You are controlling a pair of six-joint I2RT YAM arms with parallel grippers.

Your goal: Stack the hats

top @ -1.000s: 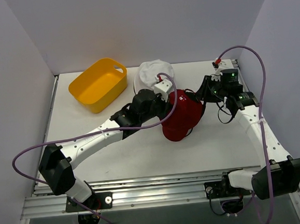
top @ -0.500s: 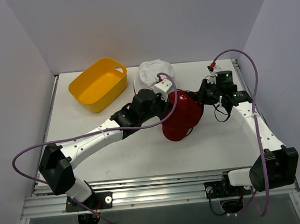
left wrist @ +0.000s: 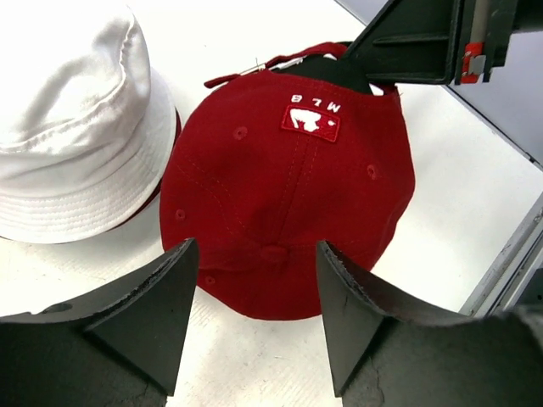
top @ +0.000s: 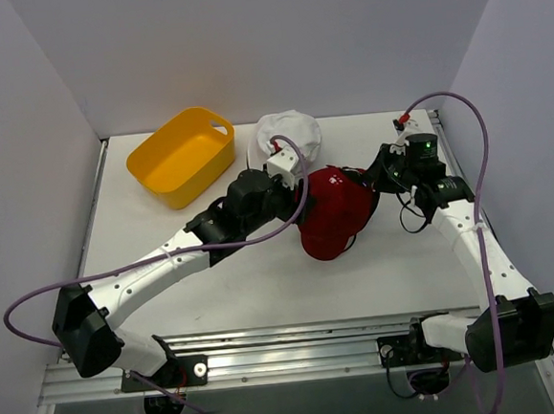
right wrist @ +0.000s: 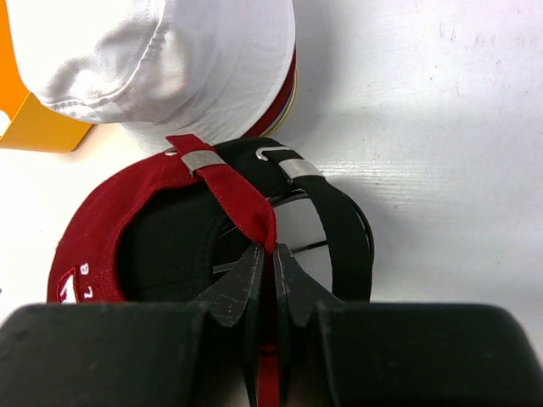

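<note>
The red cap (top: 333,217) with a white logo (left wrist: 310,123) is held up above mid-table, sitting over a black cap whose strap (right wrist: 339,222) shows at its back. My right gripper (right wrist: 273,254) is shut on the red cap's rear strap (right wrist: 233,191); in the top view the right gripper (top: 369,182) is at the cap's right edge. My left gripper (left wrist: 254,292) is open just short of the cap's brim, holding nothing, and the left gripper (top: 298,205) stands on the cap's left side. A white bucket hat (top: 289,134) sits behind, on a maroon rim (left wrist: 166,174).
A yellow basket (top: 182,155) stands at the back left of the table (top: 226,288). Thin wire (right wrist: 301,246) shows inside the caps' rear opening. Walls close in the table on the left, back and right.
My left gripper has opened, let go of the red cap and drawn back to the left. The right gripper closed on the cap's rear strap and stays shut there.
</note>
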